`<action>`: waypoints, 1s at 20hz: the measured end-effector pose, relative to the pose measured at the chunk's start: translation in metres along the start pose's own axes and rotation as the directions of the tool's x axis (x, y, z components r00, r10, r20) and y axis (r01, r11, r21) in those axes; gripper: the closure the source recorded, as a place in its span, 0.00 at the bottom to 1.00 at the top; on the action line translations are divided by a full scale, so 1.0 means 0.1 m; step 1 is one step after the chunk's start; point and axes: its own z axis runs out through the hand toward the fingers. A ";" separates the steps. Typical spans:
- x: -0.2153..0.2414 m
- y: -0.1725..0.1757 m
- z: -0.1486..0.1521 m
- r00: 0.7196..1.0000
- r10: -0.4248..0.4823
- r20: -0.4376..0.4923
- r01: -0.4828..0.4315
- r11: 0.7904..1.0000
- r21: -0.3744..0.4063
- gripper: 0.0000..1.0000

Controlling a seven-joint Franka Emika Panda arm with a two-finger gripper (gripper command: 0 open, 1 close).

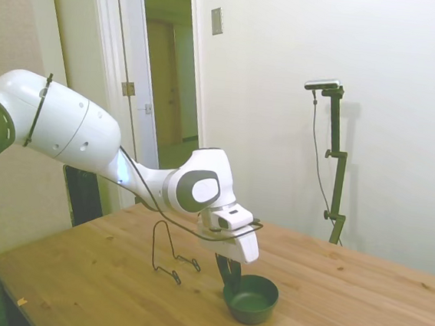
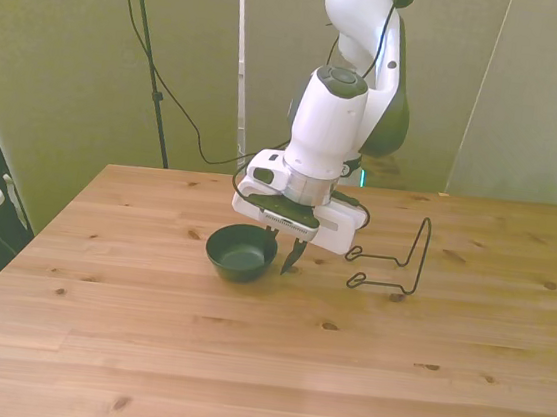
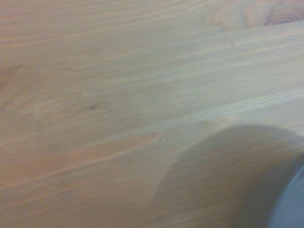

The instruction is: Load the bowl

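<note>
While the white Franka arm stretches low over the wooden plank surface, its fingers hang tips-down at the rim of the small round dark green plastic bowl. That relation decides the coming move: in the front view the bowl lies toward the front view's left of the fingers, with the tips just at its near rim; in the side view they come down at the bowl's rim on the arm's side. A round bowl has no long axis to line up with. The fingers are spread apart; whether they are pinching the rim cannot be told (they read as one dark wedge in the side view).

Toward the front view's right, a thin black wire rack stands apart from the bowl, presumably where it must go. Behind are pale walls and an open doorway. The wrist view shows blurred wood grain, a shadow and a grey curved edge, likely the bowl.
</note>
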 end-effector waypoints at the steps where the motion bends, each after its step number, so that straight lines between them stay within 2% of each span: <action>1: -0.01 -0.01 0.00 1.000 -0.001 -0.002 0.001 1.000 -0.001 1.00; 11: -0.13 -0.09 -0.01 1.000 -0.008 -0.014 0.008 1.000 -0.009 1.00; 14: -0.23 -0.10 -0.09 1.000 -0.020 0.006 0.020 1.000 0.013 1.00; 16: -0.39 -0.04 -0.32 0.995 -0.060 0.075 0.055 0.996 0.076 1.00; 20: -0.71 0.28 -1.26 0.969 -0.170 0.180 0.126 0.964 0.234 1.00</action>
